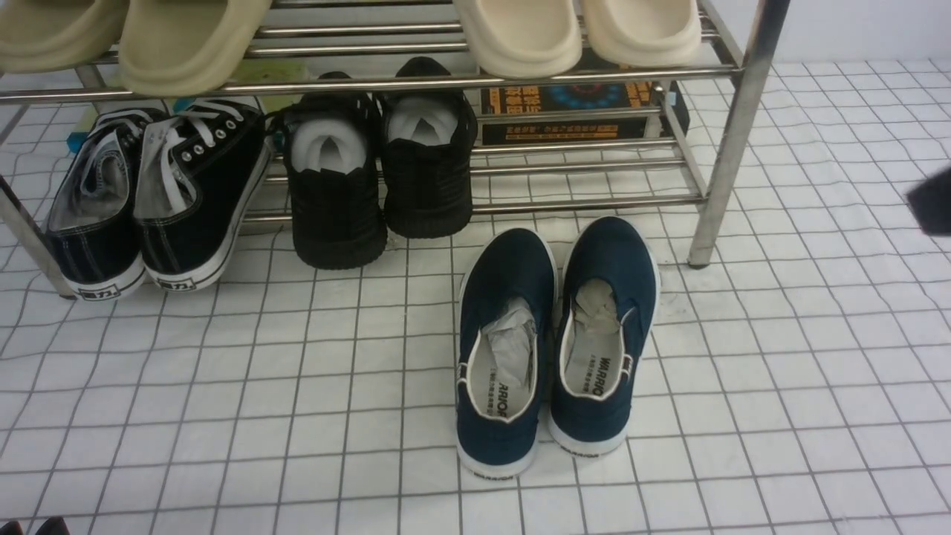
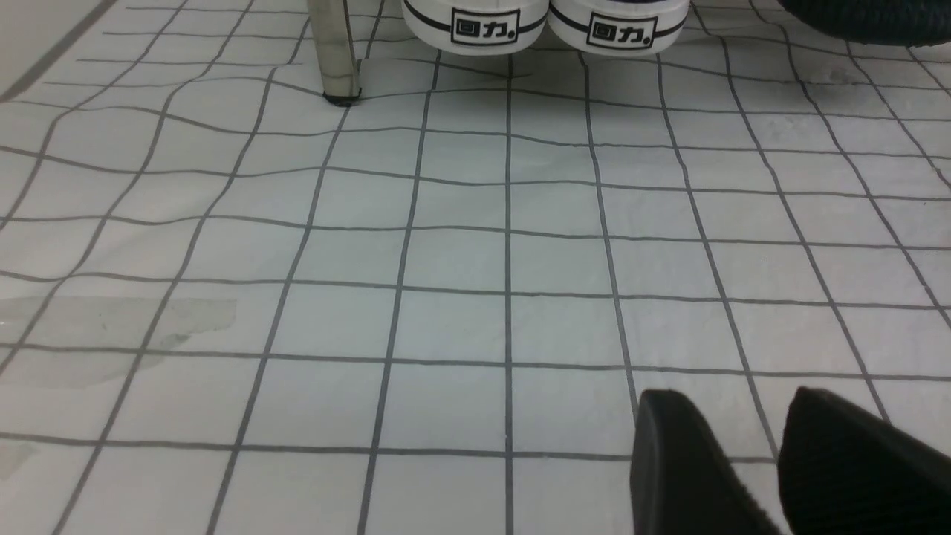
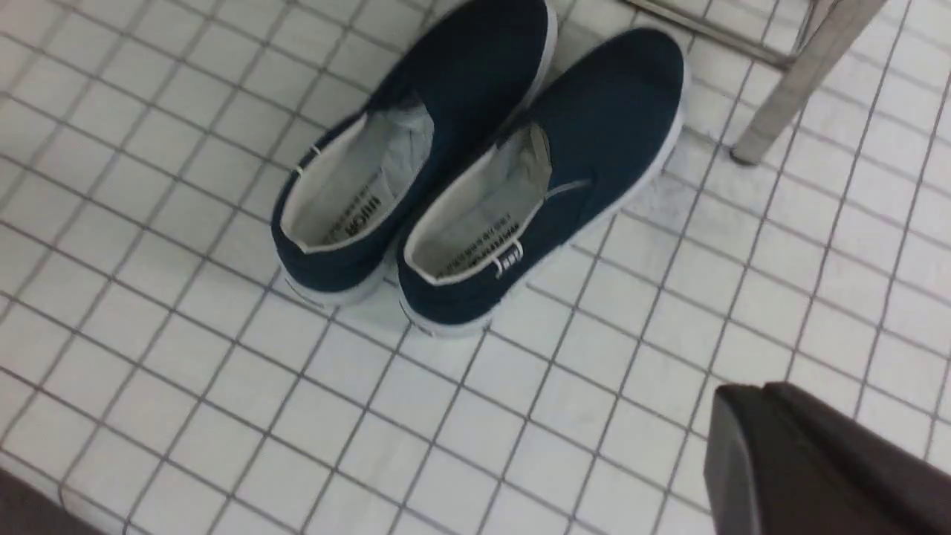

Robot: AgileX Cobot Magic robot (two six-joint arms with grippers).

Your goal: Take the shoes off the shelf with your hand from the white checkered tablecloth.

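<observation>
Right pincer (image 1: 932, 200) closed, jaws together, nothing in it. It shows only as a dark blur at the right edge of the front view, raised and well apart from the shoes (image 1: 520, 282); the right wrist view shows it as one black block (image 3: 817, 461) above the cloth. Left pincer (image 2: 739, 397) low over the cloth at the near left, jaws a little apart, empty, cloth visible between them.

Shoes: navy slip-on pair, off the shelf (image 1: 732, 141), flat on the white checkered tablecloth (image 1: 297, 386), just in front of the lowest bars. Side by side and touching, toes toward the shelf, heels toward the camera. Crumpled paper in both, WARRIOR print on the insoles. The right shoe's toe is near the shelf's right front post.

Black lace-up sneakers (image 1: 156, 200) and all-black shoes (image 1: 379, 171) lean on the bottom tier at left, heels jutting out above the cloth. Beige slippers (image 1: 520, 37) on the upper tier. Dark printed box (image 1: 572, 111) behind the rack.
</observation>
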